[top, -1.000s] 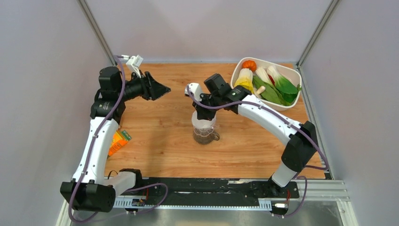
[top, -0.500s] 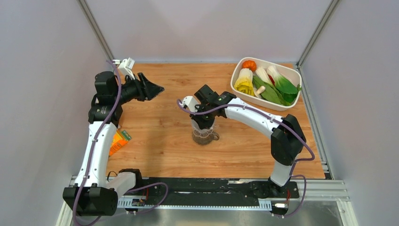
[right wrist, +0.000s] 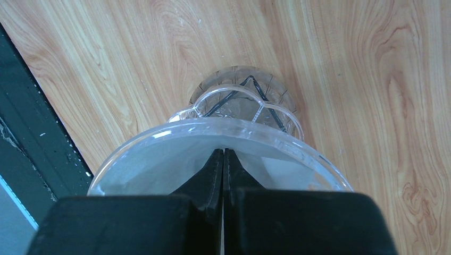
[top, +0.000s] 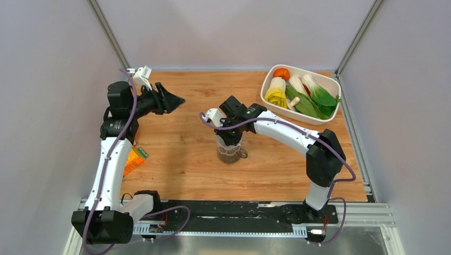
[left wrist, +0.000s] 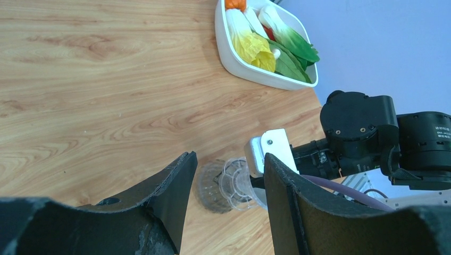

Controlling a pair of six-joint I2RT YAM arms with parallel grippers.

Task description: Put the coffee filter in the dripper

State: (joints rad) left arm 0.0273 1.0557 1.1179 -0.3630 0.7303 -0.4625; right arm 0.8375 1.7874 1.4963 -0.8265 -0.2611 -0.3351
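The clear ribbed dripper (top: 230,140) stands on a small glass jug (top: 233,154) in the middle of the table. In the right wrist view the white coffee filter (right wrist: 154,167) lines the inside of the dripper's round rim (right wrist: 213,123). My right gripper (right wrist: 223,153) is shut, its tips pushed down into the filter inside the dripper; it also shows in the top view (top: 230,134). My left gripper (top: 178,100) is open and empty, raised at the back left, well apart from the dripper (left wrist: 238,183), which it looks at between its fingers.
A white bowl (top: 309,118) of vegetables sits at the back right; it also shows in the left wrist view (left wrist: 250,71). A flat orange packet (top: 133,160) lies by the left arm at the table's left edge. Enclosure walls stand on both sides.
My right gripper moved down into the dripper, then held still. My left gripper drew back slightly to the left, still open.
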